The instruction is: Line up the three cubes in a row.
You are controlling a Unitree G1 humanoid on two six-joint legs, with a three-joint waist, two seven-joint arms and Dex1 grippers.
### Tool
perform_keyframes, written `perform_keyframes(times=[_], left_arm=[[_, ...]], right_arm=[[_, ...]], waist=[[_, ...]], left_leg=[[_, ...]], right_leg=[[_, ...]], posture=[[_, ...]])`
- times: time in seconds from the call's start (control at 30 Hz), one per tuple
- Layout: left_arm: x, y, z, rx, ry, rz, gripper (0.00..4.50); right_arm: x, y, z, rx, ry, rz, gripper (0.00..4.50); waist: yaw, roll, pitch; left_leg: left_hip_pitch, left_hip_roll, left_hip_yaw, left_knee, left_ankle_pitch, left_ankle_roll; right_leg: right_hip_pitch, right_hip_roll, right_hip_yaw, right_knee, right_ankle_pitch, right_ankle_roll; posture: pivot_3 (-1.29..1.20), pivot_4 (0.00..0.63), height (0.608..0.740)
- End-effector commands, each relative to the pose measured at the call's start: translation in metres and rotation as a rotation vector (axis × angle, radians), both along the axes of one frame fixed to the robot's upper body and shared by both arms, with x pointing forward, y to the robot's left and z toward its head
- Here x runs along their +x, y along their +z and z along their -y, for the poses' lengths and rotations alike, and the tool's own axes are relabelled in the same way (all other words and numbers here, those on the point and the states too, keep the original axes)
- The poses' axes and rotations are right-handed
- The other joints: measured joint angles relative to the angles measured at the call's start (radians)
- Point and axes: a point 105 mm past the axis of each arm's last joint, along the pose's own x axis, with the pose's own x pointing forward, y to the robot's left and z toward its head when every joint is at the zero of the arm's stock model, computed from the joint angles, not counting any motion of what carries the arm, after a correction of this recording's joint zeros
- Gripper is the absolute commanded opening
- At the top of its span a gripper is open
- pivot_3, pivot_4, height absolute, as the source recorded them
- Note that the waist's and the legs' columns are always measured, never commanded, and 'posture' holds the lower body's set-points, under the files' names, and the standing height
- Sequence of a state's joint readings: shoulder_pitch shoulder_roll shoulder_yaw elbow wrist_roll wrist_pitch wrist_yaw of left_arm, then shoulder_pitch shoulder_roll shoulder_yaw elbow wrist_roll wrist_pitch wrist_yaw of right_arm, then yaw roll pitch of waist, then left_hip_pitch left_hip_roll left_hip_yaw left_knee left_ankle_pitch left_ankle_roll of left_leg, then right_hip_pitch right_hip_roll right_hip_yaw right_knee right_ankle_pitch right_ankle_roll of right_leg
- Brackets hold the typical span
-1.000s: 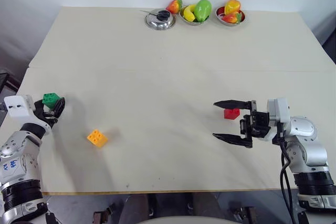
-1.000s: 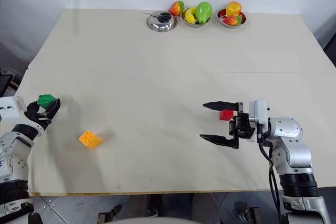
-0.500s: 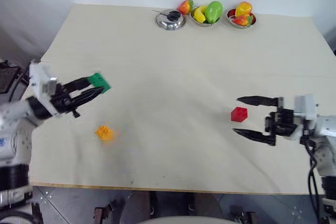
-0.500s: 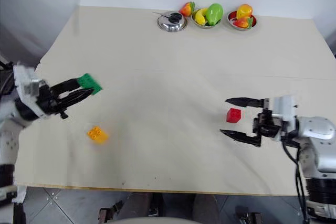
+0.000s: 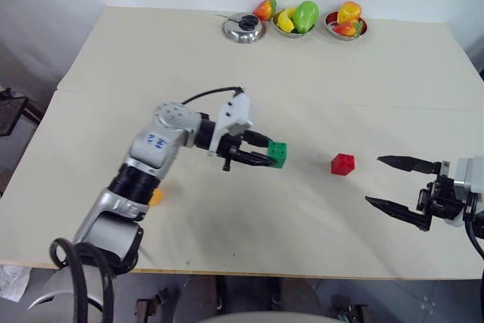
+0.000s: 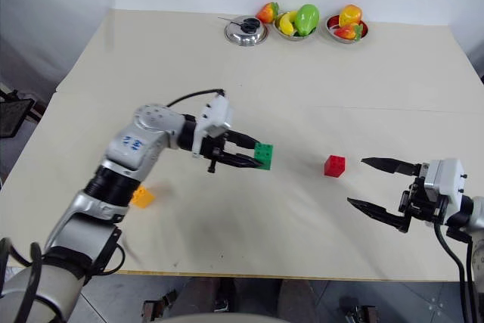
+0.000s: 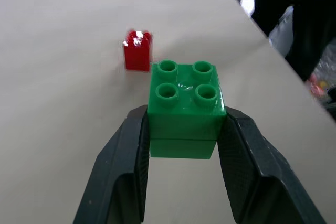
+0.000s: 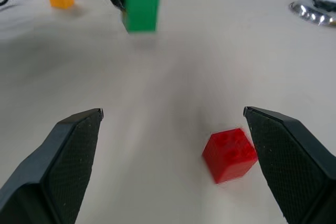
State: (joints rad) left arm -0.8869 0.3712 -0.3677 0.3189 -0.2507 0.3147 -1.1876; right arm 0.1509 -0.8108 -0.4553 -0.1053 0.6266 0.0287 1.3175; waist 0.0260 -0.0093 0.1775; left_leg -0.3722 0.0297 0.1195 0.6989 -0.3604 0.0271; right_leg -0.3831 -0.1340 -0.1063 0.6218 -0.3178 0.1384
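Mid-table now: green cube (image 5: 277, 153), formerly left.

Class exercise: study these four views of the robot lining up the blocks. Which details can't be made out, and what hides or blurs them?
- Orange-yellow cube: partly hidden behind the left arm in the head views.
- Green cube: side faces covered by the left gripper fingers in the left wrist view; whether it touches the table is unclear.
- Lid and fruit bowls: too small for detail.
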Motion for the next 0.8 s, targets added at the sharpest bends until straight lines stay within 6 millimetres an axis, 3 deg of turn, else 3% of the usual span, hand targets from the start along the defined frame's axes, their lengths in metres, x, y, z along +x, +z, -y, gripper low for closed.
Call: perform_keyframes(times=[0.03, 0.2, 0.43, 0.67, 0.8], left_arm=[[0.017, -0.004, 0.013, 0.019, 0.042, 0.075, 1.47], [0.028, -0.018, 0.031, 0.029, 0.036, 0.056, 1.47], [0.027, -0.033, 0.036, 0.061, 0.003, 0.026, 1.47], [0.034, -0.039, 0.037, 0.064, 0.042, 0.021, 1.47], [0.037, -0.025, 0.04, -0.012, 0.046, 0.087, 2.77]], right_arm=[[-0.008, 0.007, 0.004, 0.003, -0.039, 0.043, 4.5], [-0.018, -0.002, 0.013, 0.002, -0.087, 0.016, 4.5], [-0.03, -0.015, 0.035, -0.005, -0.171, -0.003, 4.5], [-0.028, -0.014, 0.032, 0.007, -0.177, 0.013, 4.5], [-0.025, -0.013, 0.028, 0.014, -0.164, 0.018, 4.5]], waist=[[0.001, 0.0, 0.0], [0.001, 0.0, 0.0], [0.0, 0.0, 0.0], [0.001, 0.0, 0.0], [0.0, 0.0, 0.0]], left_leg=[[0.0, 0.0, 0.0, 0.0, 0.0, 0.0], [0.0, 0.0, -0.001, 0.0, 0.0, 0.0], [0.0, 0.0, -0.001, 0.0, 0.0, 0.001], [0.0, 0.0, -0.002, 0.001, 0.0, 0.001], [0.0, 0.0, -0.003, 0.001, 0.0, 0.001]], right_leg=[[0.0, 0.0, 0.0, 0.0, 0.0, 0.0], [0.0, 0.0, 0.0, -0.001, 0.001, 0.001], [0.0, 0.0, 0.0, -0.001, 0.001, 0.001], [0.001, -0.002, 0.0, -0.001, 0.001, 0.001], [0.0, -0.002, 0.0, -0.001, 0.001, 0.001]], posture=[[0.0, 0.15, 0.74], [0.0, 0.15, 0.74], [0.0, 0.15, 0.74], [0.0, 0.15, 0.74], [0.0, 0.15, 0.74]])
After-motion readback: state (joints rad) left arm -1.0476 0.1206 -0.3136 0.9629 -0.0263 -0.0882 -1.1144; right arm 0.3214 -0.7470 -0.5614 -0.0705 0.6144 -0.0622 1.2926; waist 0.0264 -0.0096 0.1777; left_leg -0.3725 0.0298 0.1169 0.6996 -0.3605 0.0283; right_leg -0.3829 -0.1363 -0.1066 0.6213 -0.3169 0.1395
